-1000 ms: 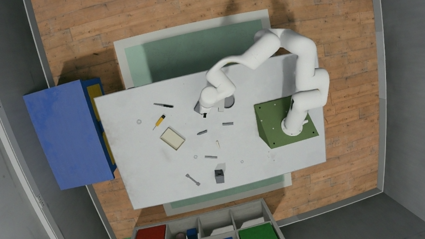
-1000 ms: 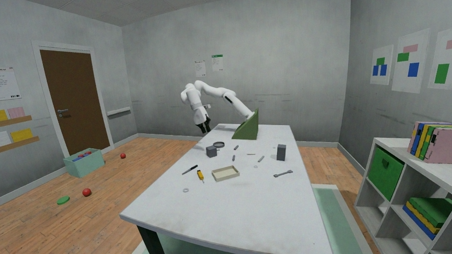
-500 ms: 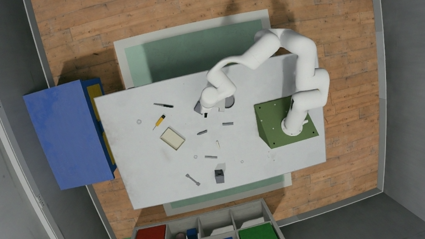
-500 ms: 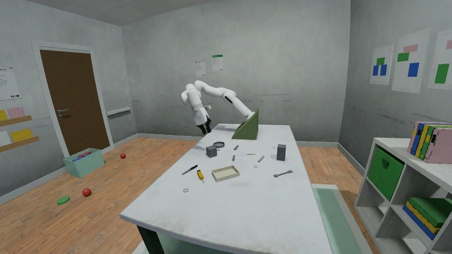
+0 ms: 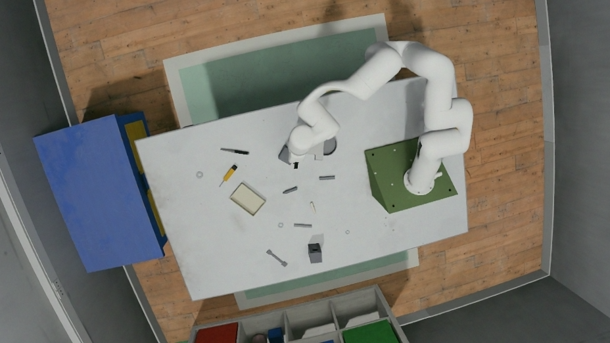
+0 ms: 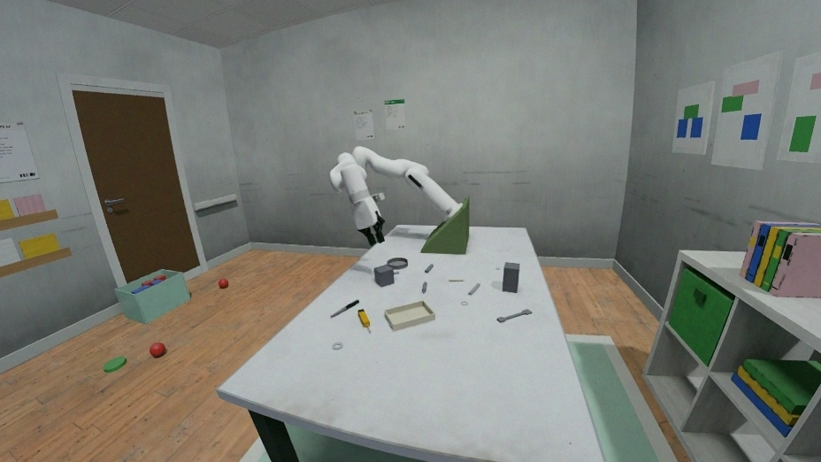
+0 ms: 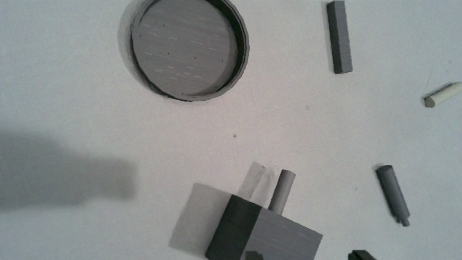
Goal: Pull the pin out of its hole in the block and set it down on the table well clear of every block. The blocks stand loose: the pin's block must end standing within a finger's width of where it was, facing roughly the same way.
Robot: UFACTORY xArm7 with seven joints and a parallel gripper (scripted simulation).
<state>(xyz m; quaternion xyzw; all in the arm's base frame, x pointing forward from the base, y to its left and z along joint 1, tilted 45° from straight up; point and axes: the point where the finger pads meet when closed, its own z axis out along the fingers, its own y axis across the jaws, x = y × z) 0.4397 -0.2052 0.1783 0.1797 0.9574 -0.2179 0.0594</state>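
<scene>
A grey block (image 7: 265, 232) stands on the white table, and a grey pin (image 7: 281, 190) sticks out of its side. In the top view the block (image 5: 282, 154) is mostly hidden under my wrist; in the side view the block (image 6: 384, 274) shows near the table's far left edge. My gripper (image 6: 372, 235) hangs well above the block, open and empty. Only its two dark fingertips show at the bottom edge of the wrist view, apart from each other. A second grey block (image 5: 315, 252) with a dark hole on top stands far off toward the front.
A round grey dish (image 7: 185, 47) lies just beyond the pin's block. A loose grey bar (image 7: 339, 36), a grey peg (image 7: 393, 194) and a cream peg (image 7: 442, 95) lie nearby. A cream tray (image 5: 248, 198), a yellow screwdriver (image 5: 229, 173) and the green arm base (image 5: 405, 177) are further off.
</scene>
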